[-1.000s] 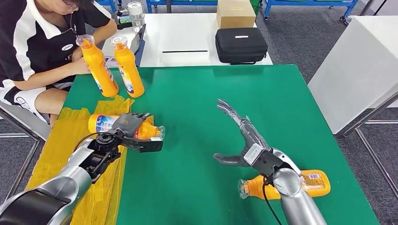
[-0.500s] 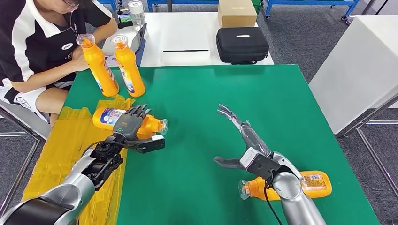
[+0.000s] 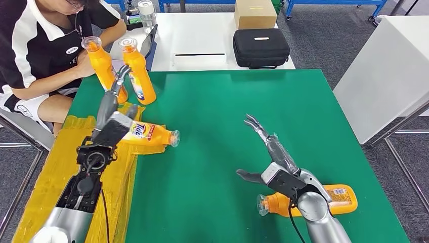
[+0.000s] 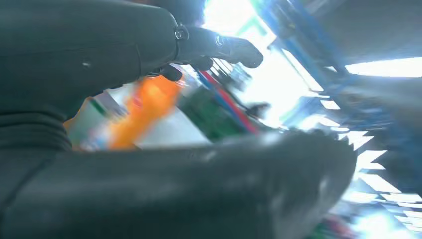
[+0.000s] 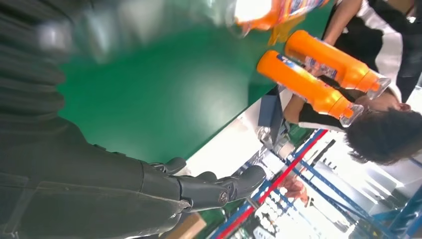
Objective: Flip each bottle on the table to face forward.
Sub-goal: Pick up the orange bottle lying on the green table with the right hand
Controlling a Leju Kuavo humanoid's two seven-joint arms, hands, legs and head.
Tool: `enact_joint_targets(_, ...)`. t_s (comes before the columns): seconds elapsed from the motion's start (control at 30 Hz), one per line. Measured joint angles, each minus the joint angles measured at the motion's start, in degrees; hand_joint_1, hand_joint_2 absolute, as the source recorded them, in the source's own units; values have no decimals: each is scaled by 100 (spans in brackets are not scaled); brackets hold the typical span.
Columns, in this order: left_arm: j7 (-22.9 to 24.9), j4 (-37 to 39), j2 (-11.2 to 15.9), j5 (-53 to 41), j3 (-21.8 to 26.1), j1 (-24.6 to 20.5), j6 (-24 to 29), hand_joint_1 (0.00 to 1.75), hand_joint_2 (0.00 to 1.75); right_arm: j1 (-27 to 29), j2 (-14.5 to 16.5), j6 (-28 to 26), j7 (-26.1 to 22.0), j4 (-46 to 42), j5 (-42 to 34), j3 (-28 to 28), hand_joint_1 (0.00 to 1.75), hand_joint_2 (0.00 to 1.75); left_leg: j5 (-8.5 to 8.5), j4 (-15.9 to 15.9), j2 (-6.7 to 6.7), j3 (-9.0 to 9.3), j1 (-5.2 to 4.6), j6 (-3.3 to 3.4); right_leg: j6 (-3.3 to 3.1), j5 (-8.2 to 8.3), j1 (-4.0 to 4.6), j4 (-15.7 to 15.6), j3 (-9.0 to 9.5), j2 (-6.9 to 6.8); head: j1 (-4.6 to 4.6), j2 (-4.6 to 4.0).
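Between both hands [image 3: 114,109] [image 3: 268,152], a lying orange bottle and green table [image 3: 212,152].

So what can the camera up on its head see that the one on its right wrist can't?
Head view alone: the black case on the white table, the left hand raised beside the lying bottle with its label up, and another bottle lying by the right arm.

Right wrist view alone: a close, turned look along the right hand, fingers spread and empty, toward blue shelving behind.

Both: the green table, the cardboard box, the yellow tape patch, the two standing orange bottles and the seated person.
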Motion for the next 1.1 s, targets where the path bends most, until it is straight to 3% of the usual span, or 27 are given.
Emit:
enact_joint_targets(0.17, -333, -1048, -22, 2344, 508, 479, -1957, 0, 0, 183, -290, 107, 32, -591, 1133, -119, 0, 175, 0, 0, -1, -2, 0, 0, 0, -1, -1, -1, -7, 0, 0, 0)
enact_joint_targets(0.27, -309, -1304, -52, 2778, 806, 575, -2551, 0, 0, 334, -725, 489, 29, -1134, 2005, -128, 0, 175, 0, 0, -12, -3, -3, 1, 5, -6, -5, -3, -10, -6, 1, 0)
enact_joint_targets(0.43, -328, -1407, -74, 2724, 1033, 728, -2658, 0, 0, 709, -1356, 787, -13, -1897, 2288, -254, 0, 175, -1, 0, -12, -9, -7, 2, 12, -5, -7, -3, -5, -7, 1, 0)
enact_joint_targets(0.63, -321, -1462, -115, 2709, 1096, 759, -2680, 0, 0, 835, -1637, 836, -28, -2226, 2340, -279, 0, 175, -1, 0, -10, -7, -5, 2, 11, -4, -5, -3, -7, -8, -1, 0)
enact_joint_targets(0.77, -273, -1431, -117, 2654, 1098, 826, -2710, 0, 0, 1030, -1993, 1091, -26, -2428, 2324, -380, 0, 175, -1, 0, -12, -8, -5, 3, 11, -6, -5, -3, -8, -8, 0, 0)
enact_joint_targets(0.93, -279, -1287, -116, 2605, 1049, 912, -2526, 0, 0, 1689, -2303, 1408, 65, -2719, 2441, -689, 0, 175, -10, 0, -14, -10, -6, 11, 17, -13, -7, -5, -10, -9, 1, 0)
enact_joint_targets(1.1, -275, -1188, -101, 2591, 965, 945, -2360, 0, 0, 2362, -2383, 1499, 249, -2888, 2653, -874, 0, 175, -18, 0, -9, -14, -6, 7, 17, -14, -6, -4, -13, -6, -1, 0)
